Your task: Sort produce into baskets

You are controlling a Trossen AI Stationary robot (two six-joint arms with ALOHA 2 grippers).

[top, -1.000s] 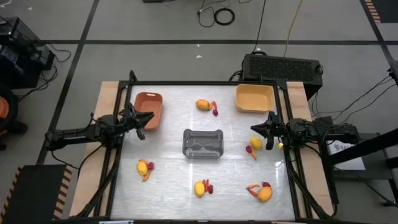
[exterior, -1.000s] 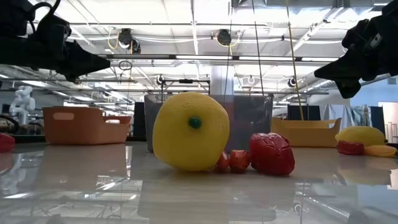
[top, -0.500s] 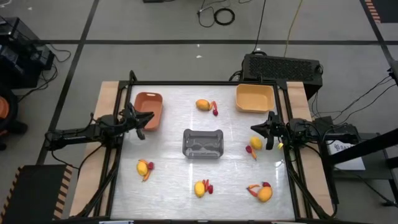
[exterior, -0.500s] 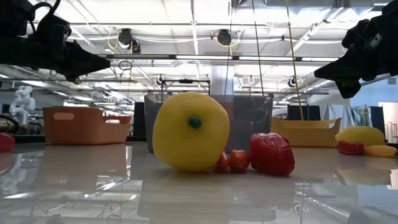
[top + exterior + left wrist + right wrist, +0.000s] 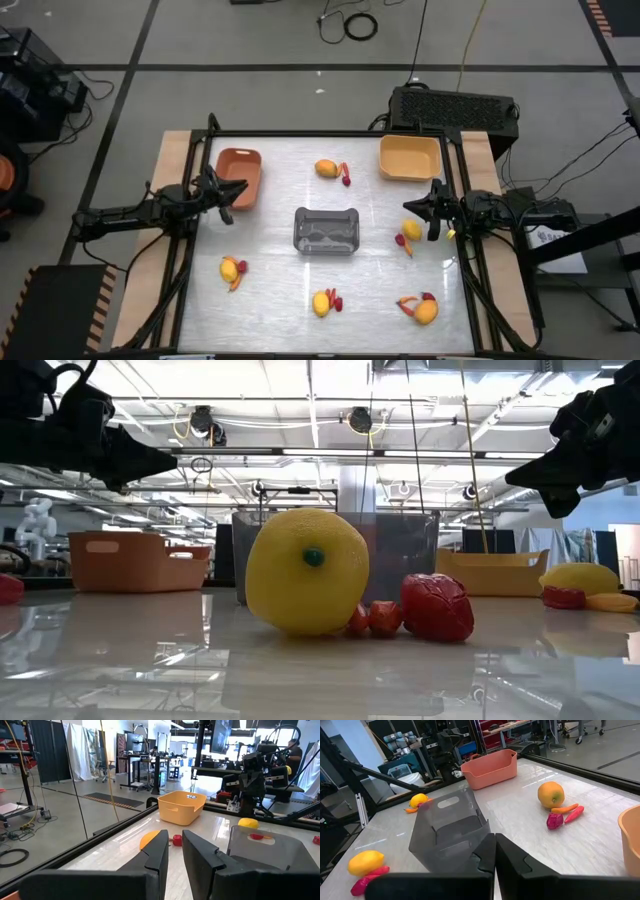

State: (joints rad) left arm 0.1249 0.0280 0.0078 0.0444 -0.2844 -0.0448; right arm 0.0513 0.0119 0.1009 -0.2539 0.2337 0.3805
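Fruit clusters (image 5: 326,168) lie scattered over the table (image 5: 270,260): near the far edge, the right edge and along the near edge. The grey basket (image 5: 326,230) sits mid-table, the orange basket (image 5: 238,177) and yellow basket (image 5: 409,158) in the far corners. The left gripper (image 5: 237,193) hangs narrowly parted beside the orange basket; the right gripper (image 5: 412,206) hangs closed, empty, over a right-edge fruit (image 5: 411,231).

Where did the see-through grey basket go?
The grey basket sits mid-table in the high view, between both grippers, with a yellow fruit nearer the front edge.
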